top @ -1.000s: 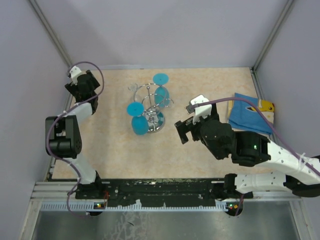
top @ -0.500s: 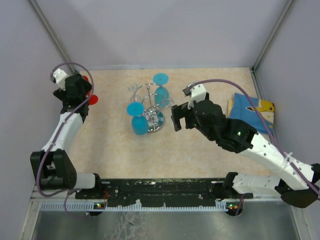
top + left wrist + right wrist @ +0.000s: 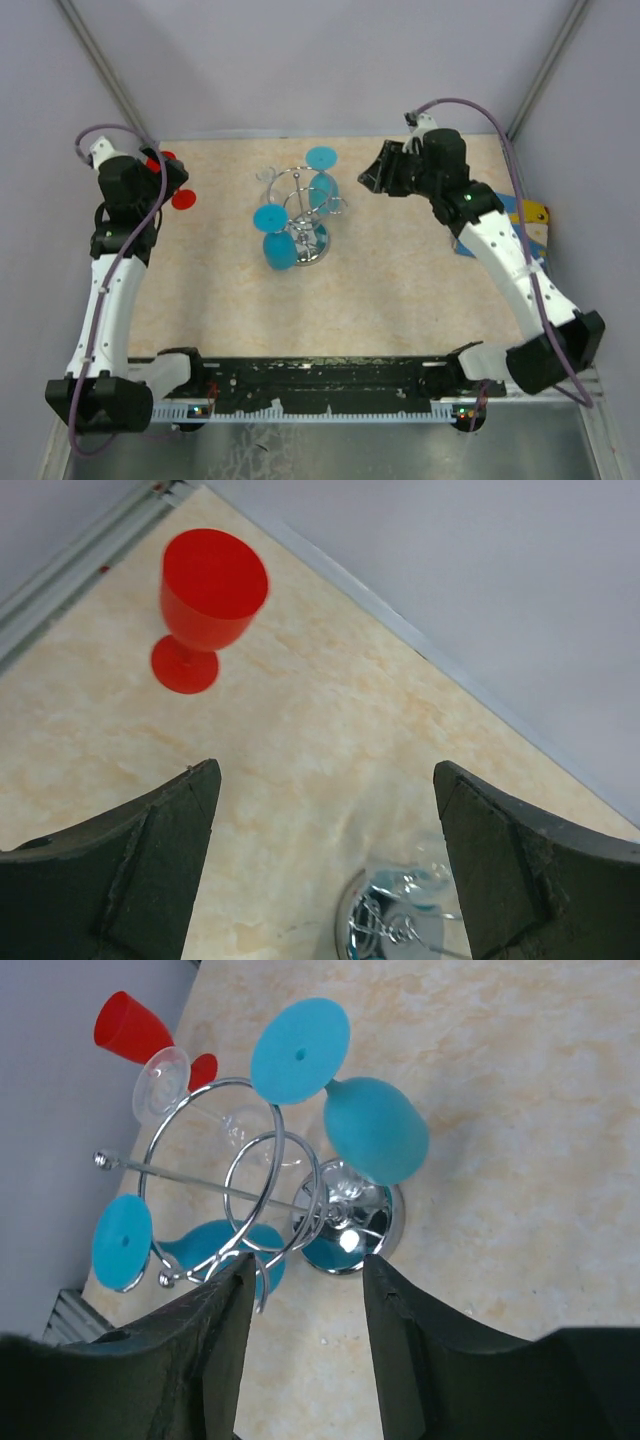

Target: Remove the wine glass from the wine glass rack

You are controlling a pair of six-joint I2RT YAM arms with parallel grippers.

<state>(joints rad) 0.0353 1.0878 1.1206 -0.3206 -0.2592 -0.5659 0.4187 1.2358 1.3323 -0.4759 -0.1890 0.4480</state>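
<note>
Blue wine glasses (image 3: 375, 1130) hang on the silver chrome wire rack (image 3: 375, 1232); left fingers (image 3: 150, 870) spread wide, right fingers (image 3: 420, 1360) half apart.

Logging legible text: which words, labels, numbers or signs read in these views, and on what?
No readable text anywhere.
Blue cloth with a yellow patch: dark mark on the patch, too small to read.
Silver chrome wire wine glass rack: no print visible.
</note>
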